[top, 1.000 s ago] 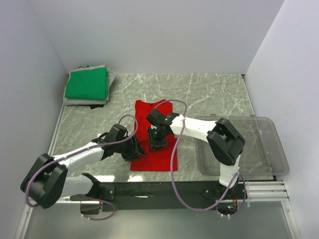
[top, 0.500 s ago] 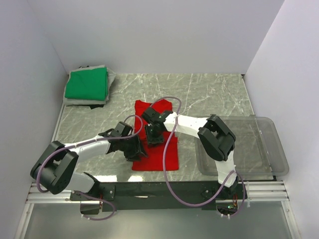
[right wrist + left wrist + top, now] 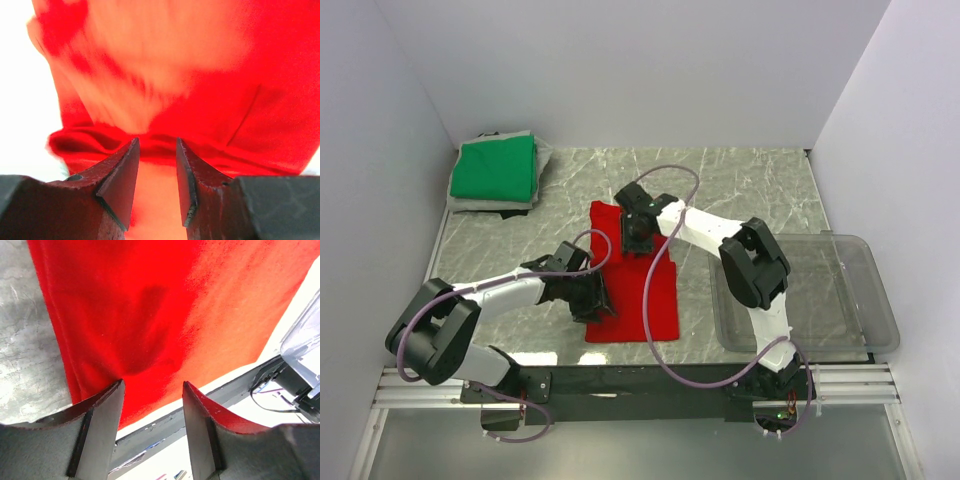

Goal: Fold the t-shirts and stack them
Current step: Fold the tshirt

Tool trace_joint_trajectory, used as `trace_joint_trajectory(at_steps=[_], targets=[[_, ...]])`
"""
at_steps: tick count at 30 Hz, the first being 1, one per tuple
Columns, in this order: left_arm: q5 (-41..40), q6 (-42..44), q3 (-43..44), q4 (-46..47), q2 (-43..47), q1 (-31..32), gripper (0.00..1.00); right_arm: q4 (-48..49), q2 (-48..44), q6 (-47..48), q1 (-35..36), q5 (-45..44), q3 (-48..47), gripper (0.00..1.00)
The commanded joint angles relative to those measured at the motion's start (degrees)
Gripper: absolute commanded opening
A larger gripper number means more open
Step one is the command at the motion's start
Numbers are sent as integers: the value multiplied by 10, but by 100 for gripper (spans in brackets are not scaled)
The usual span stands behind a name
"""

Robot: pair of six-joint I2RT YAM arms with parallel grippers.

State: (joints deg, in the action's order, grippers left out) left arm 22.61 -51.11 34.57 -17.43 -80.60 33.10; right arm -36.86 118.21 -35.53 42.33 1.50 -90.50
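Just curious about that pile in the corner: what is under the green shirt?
The green shirt lies on a folded grey cloth, with a dark edge peeking out below that. How many pieces are stacked there is hidden.

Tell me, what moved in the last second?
The right pincer slid along the red t-shirt from its middle to its far end, jaws apart. The left pincer barely shifted and is open by the shirt's left edge. The green t-shirt and the clear bin stayed put.
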Motion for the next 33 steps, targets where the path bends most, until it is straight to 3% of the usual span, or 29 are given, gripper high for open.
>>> trace_joint_trajectory(at_steps=[1, 10, 23, 33], targets=[[-69, 45, -6, -61, -13, 0, 58, 10, 6, 6, -15, -18, -45, 43], [-106, 65, 41, -110, 25, 0, 60, -6, -35, 18, -57, -4, -42, 43], [-184, 71, 114, -166, 134, -1, 66, 7, -198, 64, -98, 84, 196, 45], [-190, 52, 79, -201, 147, -3, 64, 19, -337, 47, -47, 170, 394, 43]])
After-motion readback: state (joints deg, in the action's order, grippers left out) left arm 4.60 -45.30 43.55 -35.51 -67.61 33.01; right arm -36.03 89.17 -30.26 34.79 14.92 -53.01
